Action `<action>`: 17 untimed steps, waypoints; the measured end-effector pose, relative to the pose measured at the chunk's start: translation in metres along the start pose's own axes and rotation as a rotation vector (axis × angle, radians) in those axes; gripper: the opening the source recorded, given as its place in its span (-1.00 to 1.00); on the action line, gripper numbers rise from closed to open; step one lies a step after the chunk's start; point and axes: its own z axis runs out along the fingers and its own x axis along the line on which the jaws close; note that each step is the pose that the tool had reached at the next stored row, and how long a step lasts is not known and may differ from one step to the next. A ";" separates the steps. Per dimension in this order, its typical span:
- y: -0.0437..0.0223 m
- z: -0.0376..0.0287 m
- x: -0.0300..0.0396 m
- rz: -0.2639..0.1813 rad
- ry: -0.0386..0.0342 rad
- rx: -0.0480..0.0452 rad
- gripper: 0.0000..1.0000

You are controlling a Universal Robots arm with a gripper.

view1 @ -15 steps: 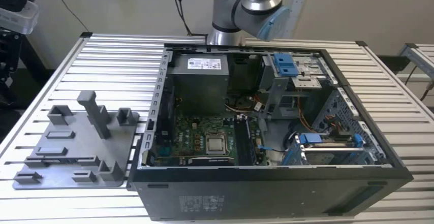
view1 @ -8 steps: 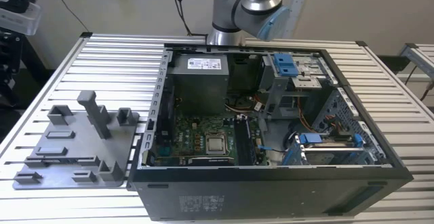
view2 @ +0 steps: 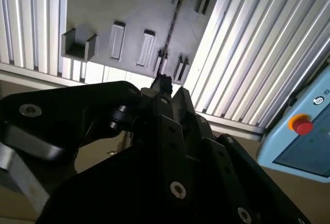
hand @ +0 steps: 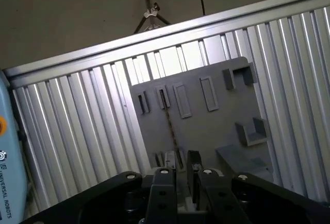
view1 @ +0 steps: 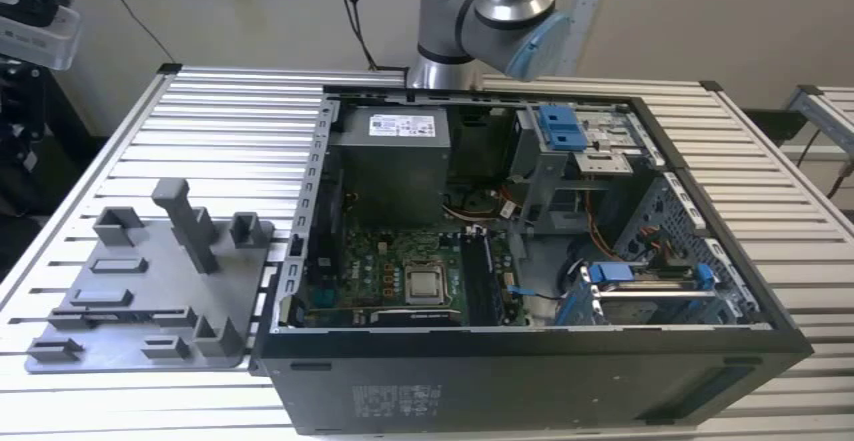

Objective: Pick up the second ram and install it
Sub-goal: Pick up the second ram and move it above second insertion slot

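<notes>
Grey holder plate (view1: 134,291) lies on the slatted metal table (view1: 214,121) at the exterior view's left. The open computer case (view1: 534,381) stands to its right, with the robot arm (view1: 487,11) rising behind. In both wrist views the second ram (hand: 169,123) stands on edge in the plate's slots, seen as a thin dark line. The gripper (hand: 183,163) hangs over it; the jaws are nearly closed, just starting to open.
</notes>
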 end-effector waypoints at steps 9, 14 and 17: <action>0.0000 0.0004 0.0000 0.000 0.0011 0.0003 -0.16; 0.0000 0.0012 -0.0001 -0.009 0.0013 0.0003 -0.16; 0.0000 0.0012 -0.0002 -0.011 0.0014 0.0002 -0.16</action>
